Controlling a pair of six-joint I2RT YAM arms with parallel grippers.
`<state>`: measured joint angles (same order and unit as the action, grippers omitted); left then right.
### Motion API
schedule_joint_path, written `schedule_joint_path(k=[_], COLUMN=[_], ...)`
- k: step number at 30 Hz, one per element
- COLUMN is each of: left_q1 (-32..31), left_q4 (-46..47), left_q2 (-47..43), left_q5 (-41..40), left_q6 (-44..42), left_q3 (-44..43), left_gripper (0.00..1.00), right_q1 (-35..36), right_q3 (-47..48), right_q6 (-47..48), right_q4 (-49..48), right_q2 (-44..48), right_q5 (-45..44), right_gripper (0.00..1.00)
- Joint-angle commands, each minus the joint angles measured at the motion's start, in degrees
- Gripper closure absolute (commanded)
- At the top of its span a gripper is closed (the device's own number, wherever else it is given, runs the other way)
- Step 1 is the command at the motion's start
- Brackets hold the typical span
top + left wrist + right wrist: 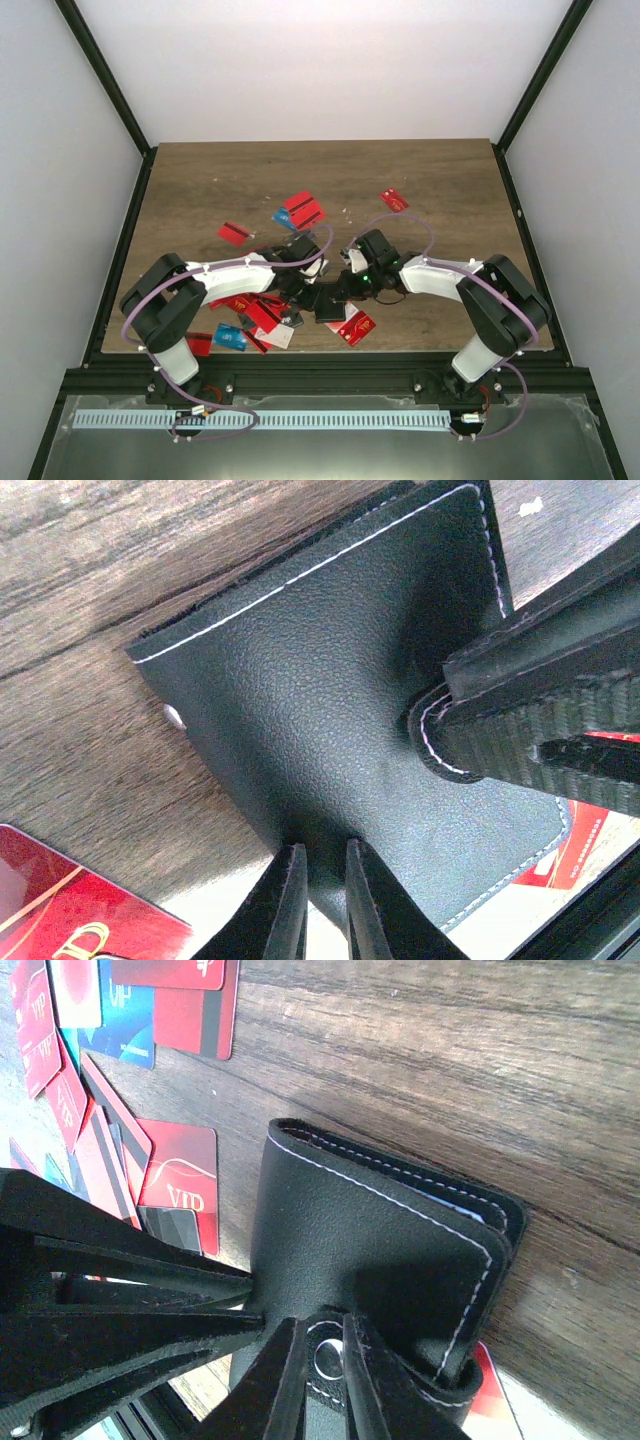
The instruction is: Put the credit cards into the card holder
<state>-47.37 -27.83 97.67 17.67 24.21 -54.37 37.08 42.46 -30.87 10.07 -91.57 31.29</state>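
The black fold-over card holder (330, 308) sits bottom centre of the top view on the brown wooden table (440, 190). It's folded over, with a grainy leather look, white stitching round the edge and a little silver snap (327, 1358) on its strap. Left jaws are narrow, pinching its edge. Right jaws are narrow too, part open over the snap strap. Red and blue plastic credit cards (262, 318) lie scattered lower left.

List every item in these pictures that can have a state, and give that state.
card holder: folded over, gripped at one place.
left gripper: shut on the card holder's edge.
right gripper: part open, over the card holder's snap.
credit cards: scattered loose, outside the holder.
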Motion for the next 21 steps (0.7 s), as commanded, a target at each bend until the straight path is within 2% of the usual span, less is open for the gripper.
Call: schedule_joint_path(k=[1, 10, 21], left_q1=[0.0, 0.0, 0.0], left_q4=[0.9, 0.2, 0.2], left_q2=[1.8, 2.3, 2.2], left_q5=[-0.3, -1.0, -0.7], left_q6=[-0.6, -0.7, -0.7], left_q3=[-1.2, -1.9, -2.0], left_gripper=[0.87, 0.87, 0.87], right_q1=[1.4, 2.2, 3.3], right_q3=[-1.3, -1.2, -0.5], right_q6=[1.6, 3.4, 2.3], right_q4=[3.1, 5.4, 4.1], right_q2=[0.1, 1.6, -2.6], right_q5=[0.9, 1.8, -1.5], right_gripper=[0.87, 0.86, 0.88])
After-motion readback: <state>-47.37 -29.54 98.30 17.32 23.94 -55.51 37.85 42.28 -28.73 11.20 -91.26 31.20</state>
